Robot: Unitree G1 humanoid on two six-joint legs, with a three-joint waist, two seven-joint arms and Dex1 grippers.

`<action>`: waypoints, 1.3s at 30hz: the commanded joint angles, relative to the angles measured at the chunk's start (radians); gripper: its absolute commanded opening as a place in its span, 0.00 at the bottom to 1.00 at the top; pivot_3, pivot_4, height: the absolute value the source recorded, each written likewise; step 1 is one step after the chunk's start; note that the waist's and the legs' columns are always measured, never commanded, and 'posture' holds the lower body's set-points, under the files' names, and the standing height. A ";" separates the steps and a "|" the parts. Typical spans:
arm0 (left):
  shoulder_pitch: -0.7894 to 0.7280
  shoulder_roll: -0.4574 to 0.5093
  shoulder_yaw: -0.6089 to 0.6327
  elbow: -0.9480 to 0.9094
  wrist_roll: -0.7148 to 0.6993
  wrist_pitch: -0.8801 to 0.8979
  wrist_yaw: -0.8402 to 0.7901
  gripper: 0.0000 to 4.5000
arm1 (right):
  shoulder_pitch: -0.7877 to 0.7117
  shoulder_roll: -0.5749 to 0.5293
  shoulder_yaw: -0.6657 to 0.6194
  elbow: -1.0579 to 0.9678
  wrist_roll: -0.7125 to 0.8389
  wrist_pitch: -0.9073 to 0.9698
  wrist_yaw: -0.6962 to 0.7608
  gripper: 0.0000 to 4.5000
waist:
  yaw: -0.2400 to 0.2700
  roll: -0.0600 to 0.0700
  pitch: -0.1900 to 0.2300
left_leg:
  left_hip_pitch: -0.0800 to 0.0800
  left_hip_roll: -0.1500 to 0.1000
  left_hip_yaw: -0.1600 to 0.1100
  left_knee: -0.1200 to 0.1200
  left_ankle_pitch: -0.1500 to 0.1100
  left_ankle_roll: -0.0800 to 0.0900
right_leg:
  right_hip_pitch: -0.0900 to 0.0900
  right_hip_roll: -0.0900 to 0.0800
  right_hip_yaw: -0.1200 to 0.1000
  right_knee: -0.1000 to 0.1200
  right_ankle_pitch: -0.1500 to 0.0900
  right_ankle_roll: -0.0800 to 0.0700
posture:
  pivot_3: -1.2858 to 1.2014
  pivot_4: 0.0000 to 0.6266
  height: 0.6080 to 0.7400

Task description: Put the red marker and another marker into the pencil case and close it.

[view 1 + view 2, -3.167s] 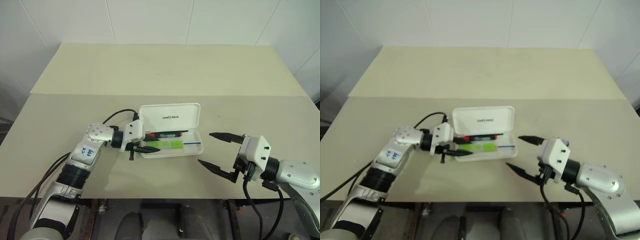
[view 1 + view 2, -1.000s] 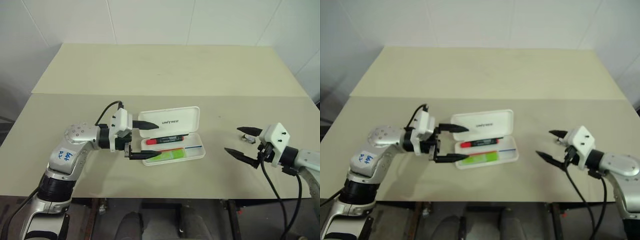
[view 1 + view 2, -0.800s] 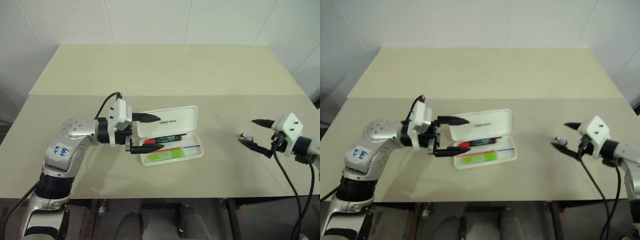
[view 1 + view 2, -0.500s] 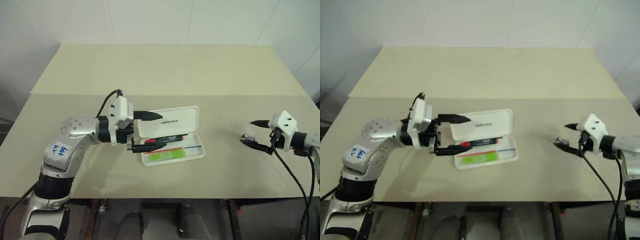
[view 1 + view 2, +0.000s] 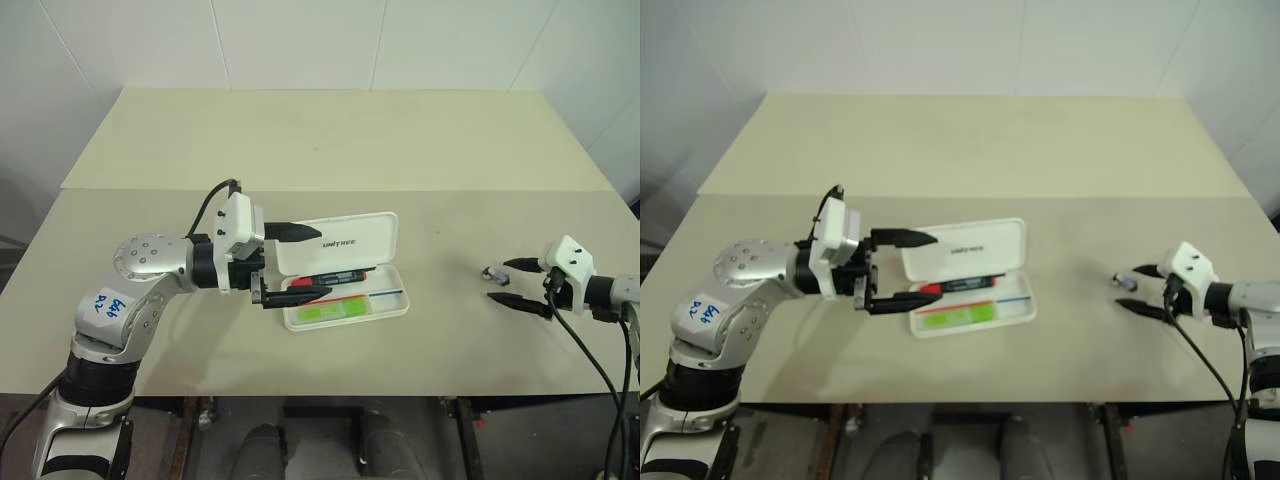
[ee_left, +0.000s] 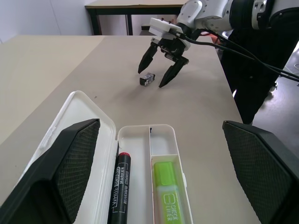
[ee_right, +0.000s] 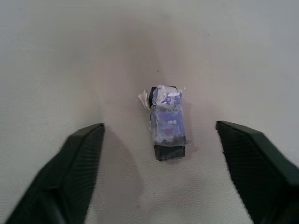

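Both markers in case [image 5: 345, 296], lid [image 5: 338, 243] up: closing step. L gripper [image 5: 298, 262] wide, empty, at lid's 9 o'clock. R gripper [image 5: 508, 282] open, empty, straddling eraser [image 5: 491, 272]. Next: push lid down.

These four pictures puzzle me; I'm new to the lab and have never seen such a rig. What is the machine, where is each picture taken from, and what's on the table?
It is a two-armed humanoid robot. Two pictures look down from its head; the other two come from a camera on each wrist.

On the beige table lies an open flat white plastic pencil case holding a black marker with a red cap and a chunky light-green highlighter.

The left gripper, jaws open, hovers at the case's end. The right gripper, jaws open, sits around a small dark eraser-like block with a torn wrapper. Neither holds anything.
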State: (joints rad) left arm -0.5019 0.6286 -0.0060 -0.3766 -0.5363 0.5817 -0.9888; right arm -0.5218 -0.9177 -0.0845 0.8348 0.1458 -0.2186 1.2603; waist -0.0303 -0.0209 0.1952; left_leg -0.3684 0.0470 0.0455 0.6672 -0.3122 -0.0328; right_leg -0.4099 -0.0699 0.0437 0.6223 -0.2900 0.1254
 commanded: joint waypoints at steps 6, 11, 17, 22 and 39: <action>-0.020 0.003 0.016 -0.023 -0.031 -0.005 0.012 1.00 | -0.029 0.026 0.001 -0.001 0.001 0.001 0.017 0.20 | -0.002 0.000 0.000 | 0.000 0.000 0.000 0.000 0.000 0.000 | 0.000 0.000 0.000 0.000 0.000 0.000 | 0.52 0.24 1.00; -0.025 0.001 0.011 -0.019 -0.030 -0.008 0.013 1.00 | -0.023 0.041 0.008 -0.016 -0.003 0.017 0.019 0.07 | -0.003 0.000 0.000 | 0.001 0.000 0.001 0.000 0.000 0.000 | 0.000 0.000 0.001 0.000 0.000 0.001 | 0.52 0.24 1.00; -0.017 0.011 0.015 -0.018 -0.030 -0.010 0.005 1.00 | -0.023 0.047 -0.001 -0.110 0.014 0.032 0.013 0.07 | -0.012 0.000 0.000 | 0.001 0.000 0.002 0.000 0.000 0.000 | 0.000 0.000 0.002 0.001 0.001 0.001 | 0.52 0.24 1.00; 0.010 0.038 0.027 -0.017 -0.025 -0.017 -0.012 1.00 | 0.009 0.060 0.001 -0.384 0.091 0.138 0.060 0.07 | -0.016 0.000 0.000 | 0.001 0.000 0.002 0.000 0.000 -0.001 | -0.001 0.000 0.002 0.002 0.001 0.001 | 0.52 0.24 1.00; 0.065 0.070 0.038 -0.033 -0.021 -0.036 -0.002 1.00 | 0.047 0.147 0.197 -0.783 0.142 0.266 0.126 0.07 | 0.003 0.000 0.000 | -0.001 0.000 0.001 -0.001 0.000 0.000 | -0.001 0.000 0.001 -0.001 0.001 0.001 | 0.52 0.24 1.00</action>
State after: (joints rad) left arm -0.4432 0.6872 0.0035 -0.3768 -0.5448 0.5597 -0.9961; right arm -0.4577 -0.7760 0.1111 0.0496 0.2884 0.0701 1.3674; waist -0.0272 -0.0207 0.1954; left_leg -0.3693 0.0472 0.0464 0.6666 -0.3124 -0.0326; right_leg -0.4111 -0.0699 0.0446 0.6217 -0.2895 0.1263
